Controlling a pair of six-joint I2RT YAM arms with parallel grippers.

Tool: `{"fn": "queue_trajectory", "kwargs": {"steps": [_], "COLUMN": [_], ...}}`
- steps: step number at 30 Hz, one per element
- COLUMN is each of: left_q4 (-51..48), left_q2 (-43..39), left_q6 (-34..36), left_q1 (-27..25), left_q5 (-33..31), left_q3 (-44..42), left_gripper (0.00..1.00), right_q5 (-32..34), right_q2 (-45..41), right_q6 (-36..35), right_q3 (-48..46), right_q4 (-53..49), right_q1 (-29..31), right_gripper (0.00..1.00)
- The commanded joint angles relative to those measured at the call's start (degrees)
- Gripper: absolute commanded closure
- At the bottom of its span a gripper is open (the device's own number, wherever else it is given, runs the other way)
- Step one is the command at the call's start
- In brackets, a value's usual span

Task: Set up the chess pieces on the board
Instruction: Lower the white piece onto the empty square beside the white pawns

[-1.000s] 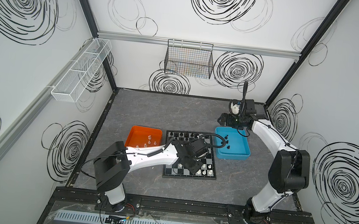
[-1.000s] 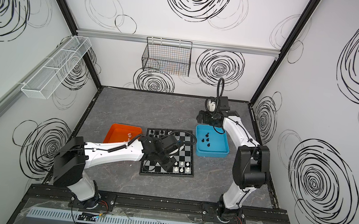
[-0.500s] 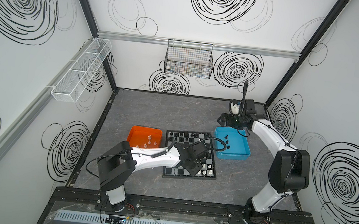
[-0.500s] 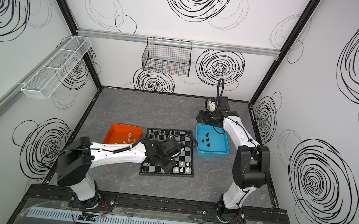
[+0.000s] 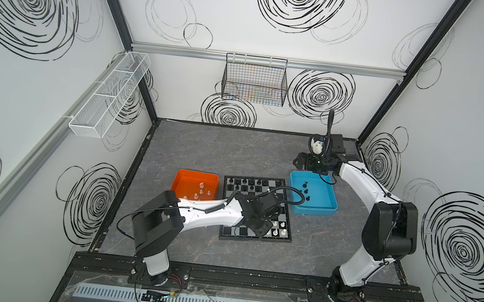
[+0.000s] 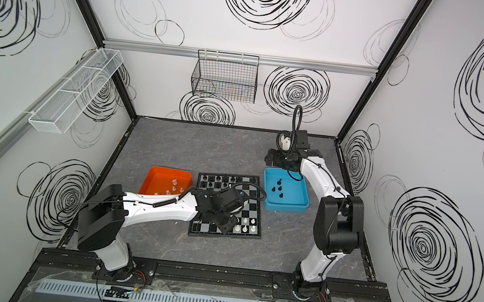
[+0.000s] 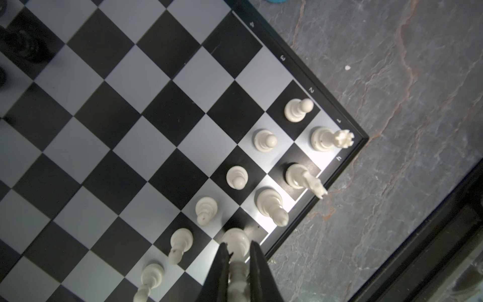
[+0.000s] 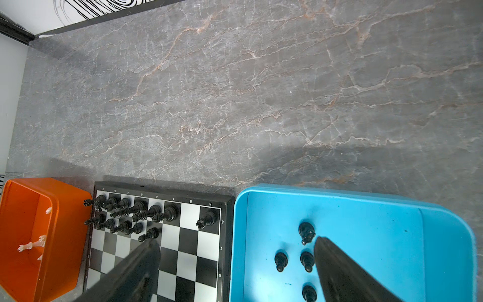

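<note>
Since a sec ago left gripper point(image 7: 238, 245) moved to the near edge of the board point(image 7: 167, 109), clamped on a white piece point(image 7: 235, 240) at its back-row sq by the bishop point(image 7: 271, 206). Next imo: release, lift straight up. Meanwhile right gripper point(image 8: 235, 241) gapes wide, idle.

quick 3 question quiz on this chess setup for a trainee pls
1. Multiple choice: the left gripper has its fingers shut on what?
A) a tall white plastic chess piece at the edge of the black and silver-grey chequered board
B) a black pawn
C) nothing
2. True or false: the right gripper is open and holds nothing.
3. Fill in: the loose small white plastic chessmen not on the board lie in the ____ rectangular plastic tray.
Key: 1 A; 2 true; 3 orange.
</note>
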Motion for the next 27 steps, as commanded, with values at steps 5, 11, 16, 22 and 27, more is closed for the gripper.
{"fn": "queue_trajectory", "kwargs": {"steps": [5,11,16,22,27], "left_q4": [1.8,1.7,1.9,2.0,2.0], "left_q2": [0.8,1.1,1.3,1.5,1.7], "left_q6": [0.2,0.2,0.1,0.1,0.2], "left_q1": [-0.3,-0.4,-0.4,-0.4,-0.3], "left_q5": [0.6,0.9,1.0,1.4,1.4], "left_q3": [-0.7,-0.6,-0.7,-0.8,-0.8], "left_gripper": [0.83,0.82,0.81,0.79,0.78], "right_q5": [-0.2,-0.2,-0.2,-0.2,-0.2], "right_q2": [-1.4,-1.4,-1.3,-1.2,-1.1], "right_q6": [-0.4,-0.4,-0.4,-0.4,-0.4], "right_q3": [-0.7,-0.7,-0.8,-0.8,-0.8], "right_q4": [0.8,0.7,0.8,0.9,0.8], "right_q1": [-0.3,-0.3,-0.3,-0.4,-0.3], "right_gripper": [0.04,0.04,0.04,0.04,0.04]}}
